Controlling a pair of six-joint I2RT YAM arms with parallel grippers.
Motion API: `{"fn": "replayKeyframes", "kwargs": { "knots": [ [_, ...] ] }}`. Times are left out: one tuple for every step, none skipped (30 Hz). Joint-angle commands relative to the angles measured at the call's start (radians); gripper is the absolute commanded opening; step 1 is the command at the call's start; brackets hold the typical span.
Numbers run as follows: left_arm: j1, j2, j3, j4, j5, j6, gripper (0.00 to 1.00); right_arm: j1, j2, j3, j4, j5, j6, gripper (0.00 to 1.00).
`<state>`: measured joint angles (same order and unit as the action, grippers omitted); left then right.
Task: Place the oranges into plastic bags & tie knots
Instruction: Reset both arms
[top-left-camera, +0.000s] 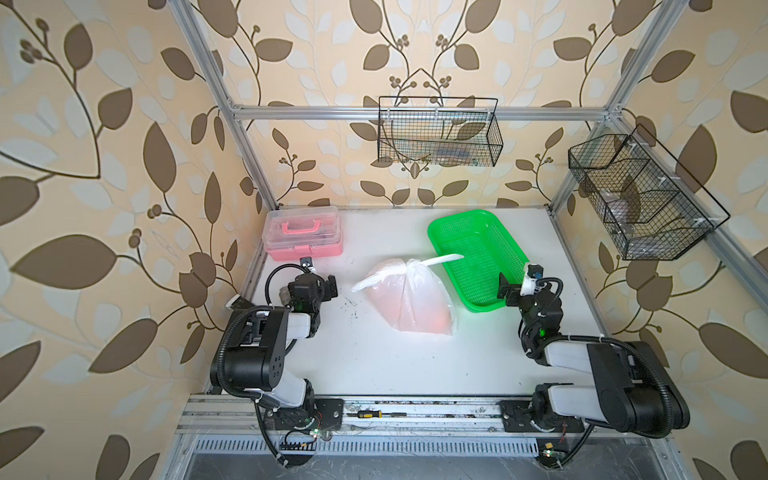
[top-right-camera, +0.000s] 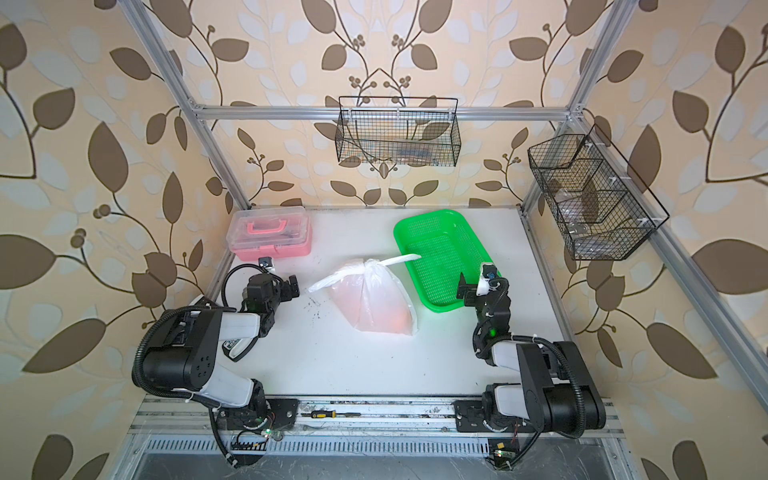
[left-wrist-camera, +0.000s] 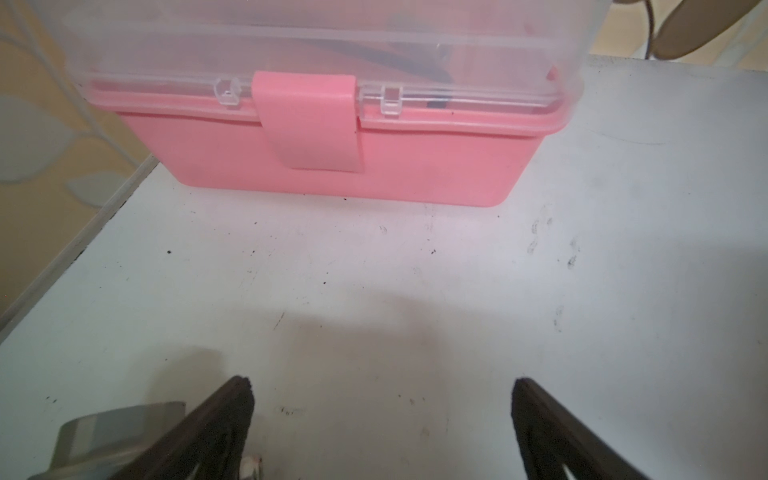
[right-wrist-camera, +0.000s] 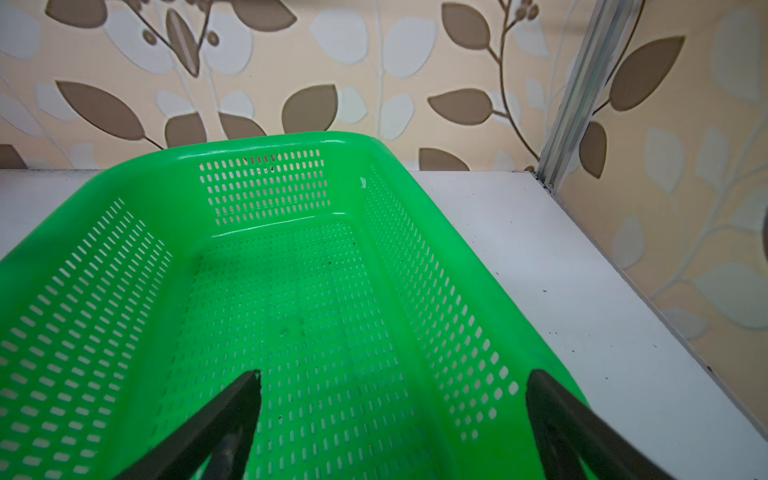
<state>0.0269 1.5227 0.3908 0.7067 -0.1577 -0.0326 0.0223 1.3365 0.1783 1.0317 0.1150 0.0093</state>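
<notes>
The white bag (top-left-camera: 407, 299) is tied on top and looks orange inside; left pincer (left-wrist-camera: 380, 384) and right pincer (right-wrist-camera: 392, 376) are spread

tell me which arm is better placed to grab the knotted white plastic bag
Left, probably: the left fingers, open, sit beside the loose handle tail of the knotted white plastic bag. The right fingers hang open over the green mesh plastic basket, farther off. Both face away.
</notes>
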Motion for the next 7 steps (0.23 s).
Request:
{"fn": "replayKeyframes", "kwargs": {
  "knots": [
    [0.0, -0.019, 0.012, 0.014, 0.021, -0.012, 0.99, -0.002, 0.007, 0.01, -0.042, -0.032, -0.004, 1.0],
    [0.0, -0.019, 0.011, 0.016, 0.021, -0.012, 0.99, -0.001, 0.009, 0.01, -0.04, -0.028, -0.006, 1.0],
    [-0.001, -0.02, 0.011, 0.014, 0.02, -0.013, 0.99, 0.003, 0.006, 0.009, -0.039, -0.022, -0.006, 1.0],
    [0.001, -0.019, 0.012, 0.014, 0.021, -0.011, 0.99, 0.004, 0.008, 0.008, -0.039, -0.022, -0.006, 1.0],
    [0.0, -0.02, 0.011, 0.014, 0.021, -0.012, 0.99, 0.003, 0.008, 0.009, -0.039, -0.023, -0.005, 1.0],
    [0.0, -0.019, 0.012, 0.014, 0.021, -0.012, 0.99, 0.001, 0.007, 0.009, -0.04, -0.025, -0.005, 1.0],
    [0.0, -0.019, 0.011, 0.014, 0.02, -0.012, 0.99, -0.001, 0.007, 0.008, -0.039, -0.031, -0.005, 1.0]
  ]
}}
